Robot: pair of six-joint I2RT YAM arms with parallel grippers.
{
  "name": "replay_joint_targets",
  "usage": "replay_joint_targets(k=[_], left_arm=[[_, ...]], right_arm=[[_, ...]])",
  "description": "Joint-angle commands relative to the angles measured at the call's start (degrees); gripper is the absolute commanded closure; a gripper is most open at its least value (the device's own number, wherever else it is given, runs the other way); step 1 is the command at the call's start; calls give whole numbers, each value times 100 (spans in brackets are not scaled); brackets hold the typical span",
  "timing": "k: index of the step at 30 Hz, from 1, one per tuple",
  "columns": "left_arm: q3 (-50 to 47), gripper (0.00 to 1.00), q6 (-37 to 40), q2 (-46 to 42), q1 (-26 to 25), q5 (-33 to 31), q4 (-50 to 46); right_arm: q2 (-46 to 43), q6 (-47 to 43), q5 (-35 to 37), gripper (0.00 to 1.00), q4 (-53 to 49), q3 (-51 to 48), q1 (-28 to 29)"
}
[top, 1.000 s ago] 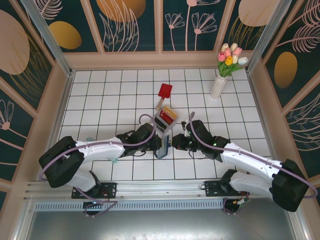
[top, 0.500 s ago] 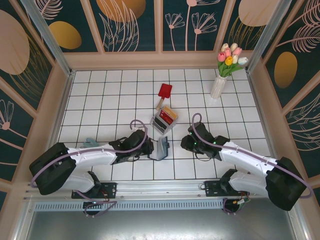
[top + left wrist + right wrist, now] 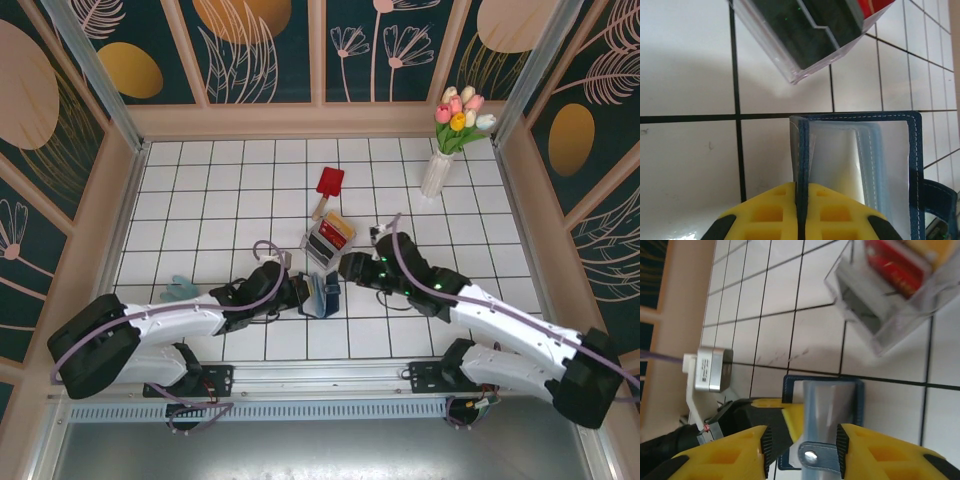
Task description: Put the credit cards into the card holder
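The card holder, a navy wallet with a grey-blue inside, lies half open on the tiles at front centre. My left gripper is shut on one of its flaps; the left wrist view has the yellow fingers pressed together on the navy edge, gripper, card holder. My right gripper hangs open over the wallet's other side, gripper straddling the card holder and its snap tab. The credit cards, red and yellow-orange, sit in a clear plastic box just behind.
A red spatula with a wooden handle lies behind the box. A white vase of tulips stands at the back right. A small teal object lies by the left arm. Wooden walls ring the tiled floor.
My right gripper let go of the wallet, opened, drew back, then came in again over it. The left gripper closed further on the wallet and hardly moved.
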Motion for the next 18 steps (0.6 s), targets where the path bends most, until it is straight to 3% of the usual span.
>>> replay_joint_targets(k=[1,5,10,18], left_arm=[[450,100,175,-106,13,-123,-406],[876,100,316,134,12,-329,-1104],[1467,100,409,565,-215,-873,-1916],[960,100,-5,813,-233,-272,-707]], right_arm=[[440,-153,256,60,17,402,214],[845,-92,54,62,150,541,272],[986,293,766,68,-234,483,260],[701,656,442,68,153,-181,-46]])
